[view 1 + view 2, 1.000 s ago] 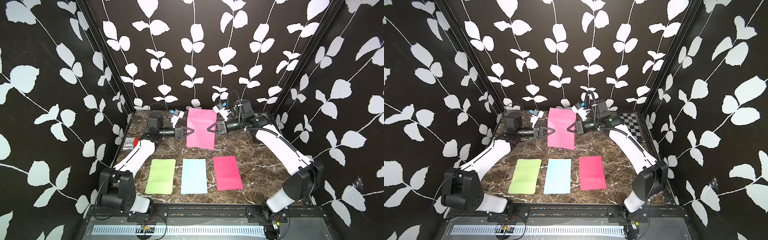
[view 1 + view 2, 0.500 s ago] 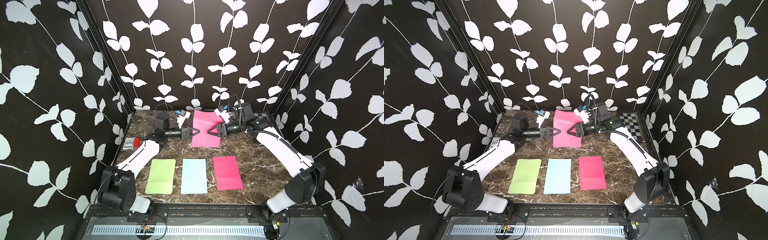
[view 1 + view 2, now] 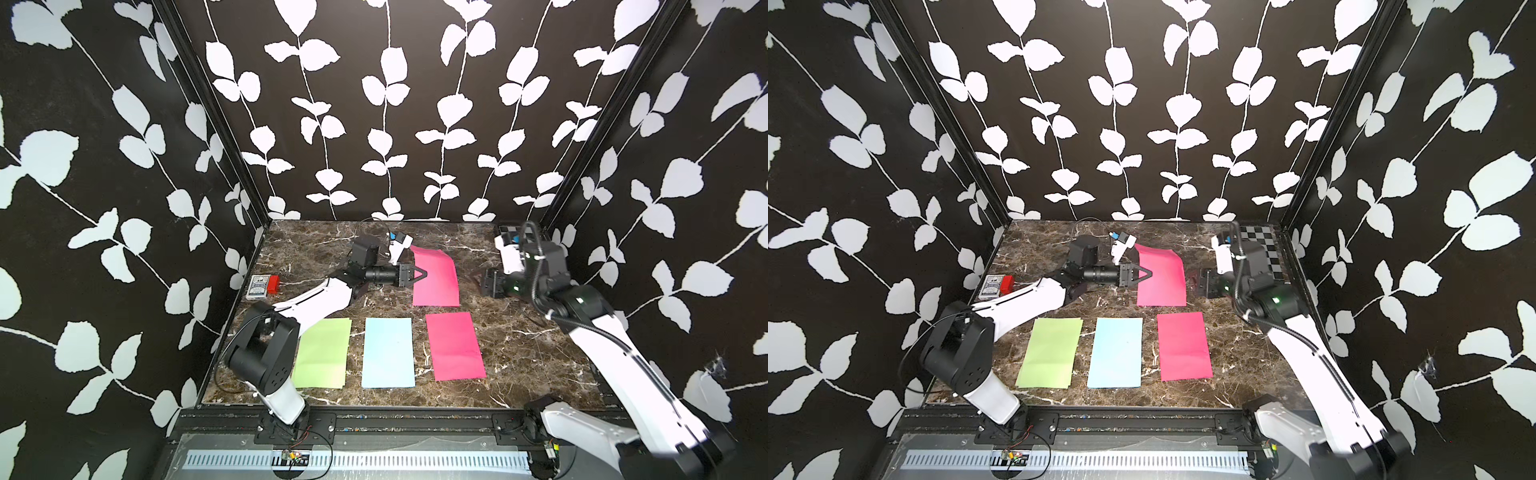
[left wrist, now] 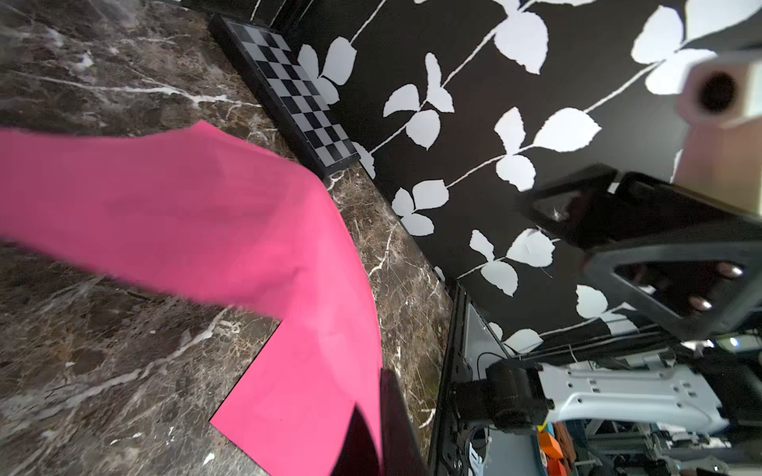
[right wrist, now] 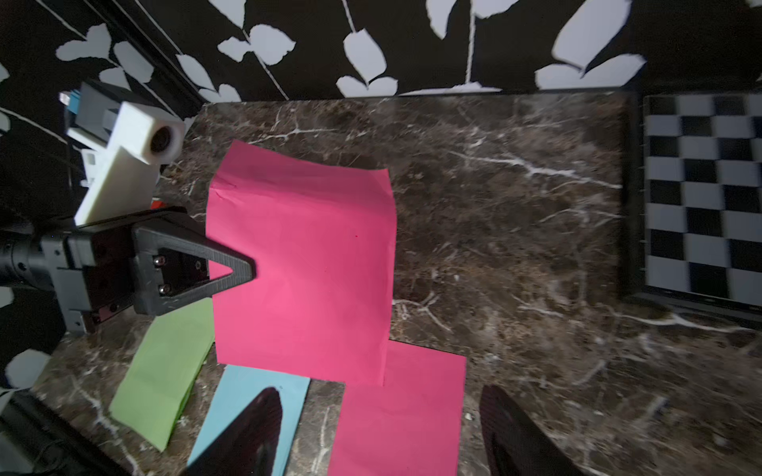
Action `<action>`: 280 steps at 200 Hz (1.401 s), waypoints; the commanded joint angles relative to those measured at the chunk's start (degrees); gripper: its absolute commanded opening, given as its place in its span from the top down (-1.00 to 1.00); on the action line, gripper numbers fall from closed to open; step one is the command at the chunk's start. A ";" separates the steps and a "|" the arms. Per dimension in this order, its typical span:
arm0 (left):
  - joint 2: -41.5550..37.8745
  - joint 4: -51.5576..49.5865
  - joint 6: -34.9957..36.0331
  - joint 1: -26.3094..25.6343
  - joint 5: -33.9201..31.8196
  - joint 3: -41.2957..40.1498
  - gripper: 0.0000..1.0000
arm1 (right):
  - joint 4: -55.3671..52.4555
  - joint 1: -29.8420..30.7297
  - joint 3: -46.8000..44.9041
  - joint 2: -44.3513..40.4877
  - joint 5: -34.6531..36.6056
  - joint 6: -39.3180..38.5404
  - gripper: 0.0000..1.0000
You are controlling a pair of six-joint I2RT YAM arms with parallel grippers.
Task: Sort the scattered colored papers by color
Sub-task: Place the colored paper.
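Three colored papers lie in a row near the table's front: light green (image 3: 322, 353) (image 3: 1050, 353), light blue (image 3: 388, 353) (image 3: 1117, 353) and magenta pink (image 3: 455, 347) (image 3: 1183, 347). Behind them a second pink sheet (image 3: 436, 278) (image 3: 1160, 278) (image 4: 206, 214) (image 5: 305, 268) hangs curved, its near end drooping above the table. My left gripper (image 3: 420, 274) (image 3: 1147, 274) (image 4: 381, 412) is shut on that sheet's left edge. To the sheet's right, apart from it, my right gripper (image 3: 484, 282) (image 3: 1200, 282) (image 5: 379, 391) stands open and holds nothing.
A black-and-grey checkerboard (image 3: 1262, 249) (image 5: 701, 198) (image 4: 297, 94) lies in the back right corner, partly behind my right arm. A small card box with a red block (image 3: 262, 286) (image 3: 995, 286) sits at the left edge. Patterned walls close three sides.
My right gripper has opened, let go of the pink sheet and drawn back to the right. The sheet has sagged and now hangs from my left gripper alone.
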 commanded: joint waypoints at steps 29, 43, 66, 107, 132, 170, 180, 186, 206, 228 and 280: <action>5.47 8.02 -15.51 -8.33 -12.72 2.29 1.00 | 0.38 -1.68 -6.81 -4.31 8.61 2.34 -0.60; 6.16 7.01 -17.47 -11.03 -15.60 2.81 1.00 | 0.64 -1.79 -7.36 -3.91 7.85 2.52 -0.61; 6.89 7.43 -20.95 -14.81 -17.87 2.45 1.00 | 1.77 -1.96 -8.27 -3.30 6.81 2.78 -0.61; 3.73 7.03 -25.52 -19.22 -23.56 -3.05 1.00 | 3.44 -2.06 -10.26 -2.63 5.61 3.49 -0.61; 1.86 5.96 -27.31 -21.08 -25.47 -7.38 1.00 | 4.22 -2.10 -11.31 -2.57 4.77 3.97 -0.61; 2.44 7.57 -29.70 -22.25 -26.70 -13.74 1.00 | 5.30 -2.23 -12.24 -2.31 3.66 4.63 -0.61; 3.34 9.24 -30.81 -22.46 -26.39 -14.80 1.00 | 5.43 -2.23 -12.34 -2.06 3.55 4.72 -0.61; 3.82 9.54 -31.33 -22.53 -26.19 -15.05 1.00 | 5.35 -2.23 -12.34 -1.97 3.53 4.74 -0.61; 4.74 10.37 -32.50 -22.97 -26.01 -15.54 1.00 | 5.26 -2.23 -12.34 -1.84 3.58 4.64 -0.61; 5.15 10.06 -32.74 -23.22 -25.79 -15.62 1.00 | 5.15 -2.23 -12.67 -1.84 3.80 4.63 -0.61; 4.67 9.87 -31.90 -23.61 -24.71 -14.68 1.00 | 5.29 -2.32 -12.95 -0.52 3.55 4.46 -0.61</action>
